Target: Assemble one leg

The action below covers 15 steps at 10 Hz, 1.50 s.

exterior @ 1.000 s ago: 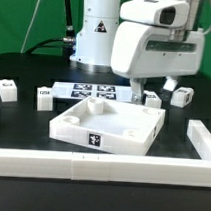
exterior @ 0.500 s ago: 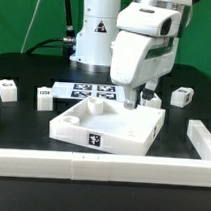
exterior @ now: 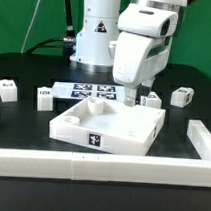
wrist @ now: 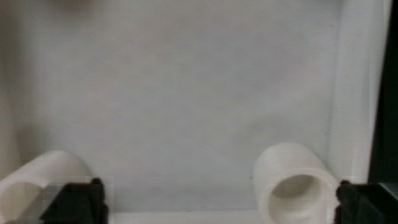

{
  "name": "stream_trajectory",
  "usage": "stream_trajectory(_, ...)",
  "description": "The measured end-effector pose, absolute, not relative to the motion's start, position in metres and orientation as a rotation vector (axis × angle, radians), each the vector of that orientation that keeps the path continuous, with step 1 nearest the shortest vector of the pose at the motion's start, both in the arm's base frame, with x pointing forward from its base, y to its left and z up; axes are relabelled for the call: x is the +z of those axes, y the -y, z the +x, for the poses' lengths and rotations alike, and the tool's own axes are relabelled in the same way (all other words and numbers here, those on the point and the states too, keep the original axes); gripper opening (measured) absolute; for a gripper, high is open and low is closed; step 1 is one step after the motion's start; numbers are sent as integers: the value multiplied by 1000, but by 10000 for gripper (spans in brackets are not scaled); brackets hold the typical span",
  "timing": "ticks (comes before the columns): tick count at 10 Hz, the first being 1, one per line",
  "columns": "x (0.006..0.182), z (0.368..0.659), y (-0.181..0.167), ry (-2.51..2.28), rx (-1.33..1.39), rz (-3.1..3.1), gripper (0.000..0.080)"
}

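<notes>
White leg (exterior: 181, 95) (black-and-white tag), white panel (exterior: 72, 135), black table (exterior: 22, 124).

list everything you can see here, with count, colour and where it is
legs: four, white, tagged; two on the exterior view's left of the marker board, two on its right
panel: one, white, centre
marker board: one, white with black tags, behind the panel
bars: at least two, white, front and exterior view's right
table: one, black
arm: one, white
gripper: one, open, over the panel's far side
</notes>
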<state>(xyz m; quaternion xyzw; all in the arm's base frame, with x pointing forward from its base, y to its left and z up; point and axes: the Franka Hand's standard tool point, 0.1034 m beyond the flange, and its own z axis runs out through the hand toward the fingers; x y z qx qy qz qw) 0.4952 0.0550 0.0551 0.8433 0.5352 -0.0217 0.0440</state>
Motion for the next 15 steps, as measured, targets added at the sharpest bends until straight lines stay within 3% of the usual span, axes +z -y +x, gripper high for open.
stream_trajectory(3,33,467,-47,-1645,-82,2590,650)
stream_trajectory(6,11,458,-43,-1643,-95,2598,650)
stream_trajectory(10,9,458,-43,-1634,-99,2604,605)
stream_trajectory(13,8,458,-42,-1634,-100,2604,176)
stream_trajectory(14,8,458,-43,-1634,-100,2604,176)
stream_trajectory(15,8,458,-42,-1634,-100,2604,57)
